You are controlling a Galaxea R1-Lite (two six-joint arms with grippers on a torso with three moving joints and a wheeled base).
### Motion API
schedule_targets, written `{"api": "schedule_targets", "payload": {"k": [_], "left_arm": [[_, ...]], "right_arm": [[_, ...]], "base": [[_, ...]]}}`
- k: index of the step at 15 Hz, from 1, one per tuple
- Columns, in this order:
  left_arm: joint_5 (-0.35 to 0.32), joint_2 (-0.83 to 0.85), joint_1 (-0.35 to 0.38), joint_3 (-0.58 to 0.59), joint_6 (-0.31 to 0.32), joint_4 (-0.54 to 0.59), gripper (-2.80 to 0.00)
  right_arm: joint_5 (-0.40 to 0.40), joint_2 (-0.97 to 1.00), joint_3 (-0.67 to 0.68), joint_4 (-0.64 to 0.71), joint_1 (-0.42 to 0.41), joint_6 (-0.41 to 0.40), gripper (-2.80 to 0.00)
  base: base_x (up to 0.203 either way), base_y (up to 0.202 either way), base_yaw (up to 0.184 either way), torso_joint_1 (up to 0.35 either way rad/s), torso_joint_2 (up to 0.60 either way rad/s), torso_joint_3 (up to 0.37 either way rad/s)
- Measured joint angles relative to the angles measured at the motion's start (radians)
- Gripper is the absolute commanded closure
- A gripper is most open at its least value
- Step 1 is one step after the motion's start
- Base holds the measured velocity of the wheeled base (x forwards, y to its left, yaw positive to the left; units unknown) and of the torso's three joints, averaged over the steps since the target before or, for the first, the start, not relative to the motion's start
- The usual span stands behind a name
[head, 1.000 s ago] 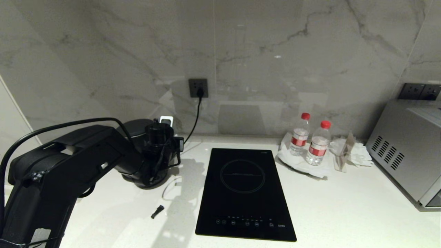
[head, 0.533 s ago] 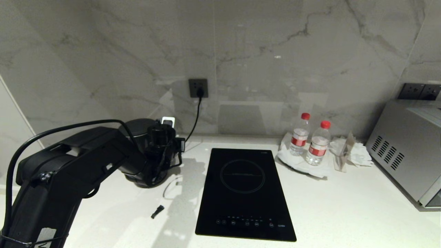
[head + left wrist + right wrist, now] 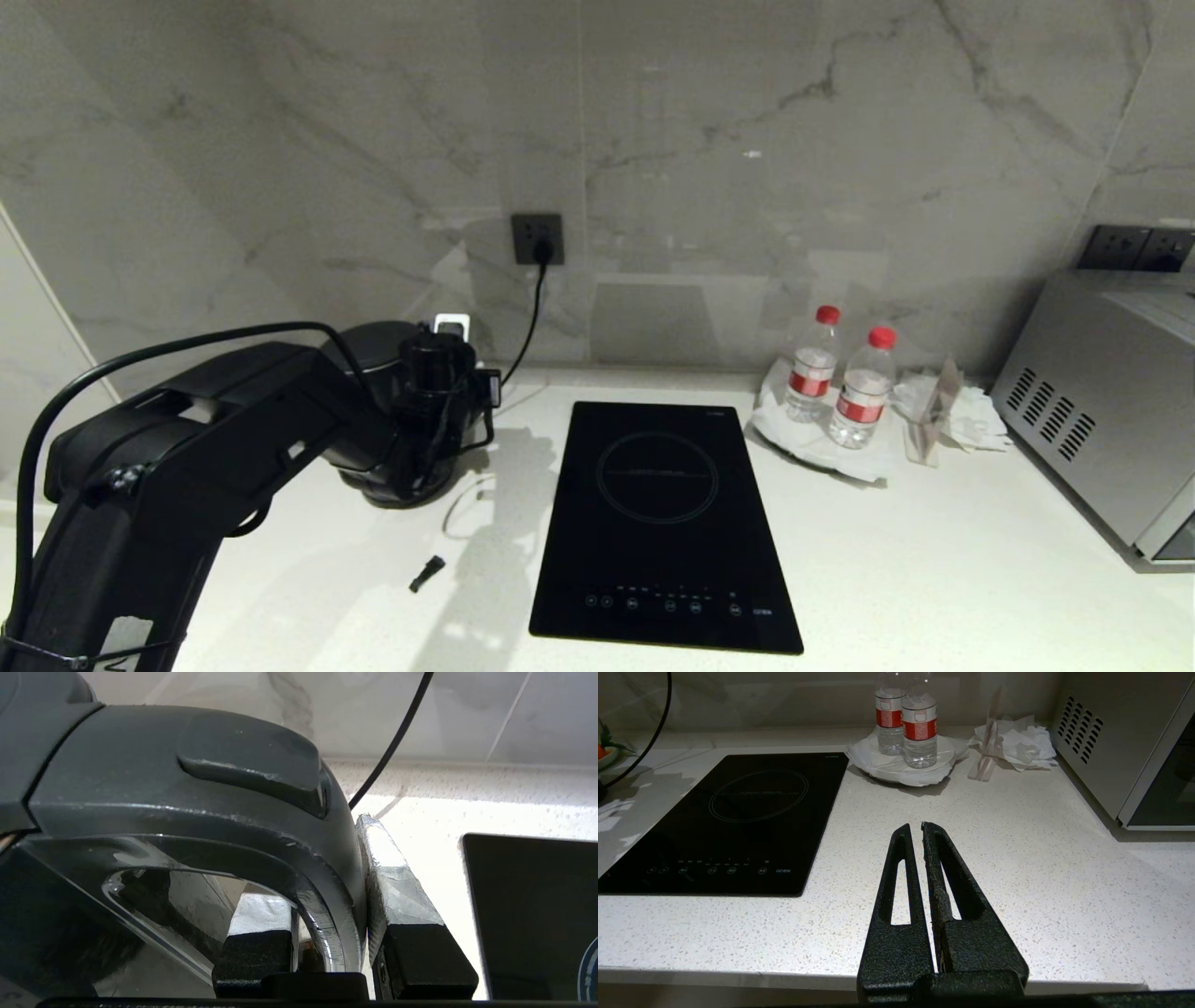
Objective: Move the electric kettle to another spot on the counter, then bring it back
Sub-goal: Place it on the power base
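The black electric kettle (image 3: pixel 376 342) stands at the back left of the white speckled counter (image 3: pixel 934 560), mostly hidden behind my left arm. In the left wrist view its loop handle (image 3: pixel 243 788) fills the frame. My left gripper (image 3: pixel 327 896) is shut on that handle, with one taped finger (image 3: pixel 397 882) outside the loop and the other (image 3: pixel 259 917) inside it. My right gripper (image 3: pixel 915 828) is shut on nothing, level above the counter's front edge (image 3: pixel 738 975).
A black induction hob (image 3: pixel 663 523) lies mid-counter beside the kettle. Two red-capped water bottles (image 3: pixel 845 383) stand on a paper-lined plate at the back right, a grey microwave (image 3: pixel 1102 411) beyond them. A black cord (image 3: pixel 532 317) hangs from the wall socket. A small black piece (image 3: pixel 427 573) lies near the front.
My left arm has edged slightly toward the wall and to the right, still gripping the handle. The kettle has barely shifted.
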Motion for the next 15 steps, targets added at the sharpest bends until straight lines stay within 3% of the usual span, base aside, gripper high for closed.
{"api": "schedule_targets", "payload": {"k": [15], "left_arm": [[0.0, 0.052, 0.032, -0.086, -0.008, 0.036, 0.0]], "right_arm": [[0.0, 0.0, 0.0, 0.0, 0.0, 0.0, 0.0]], "base": [[0.0, 0.0, 0.0, 0.0, 0.0, 0.0]]}}
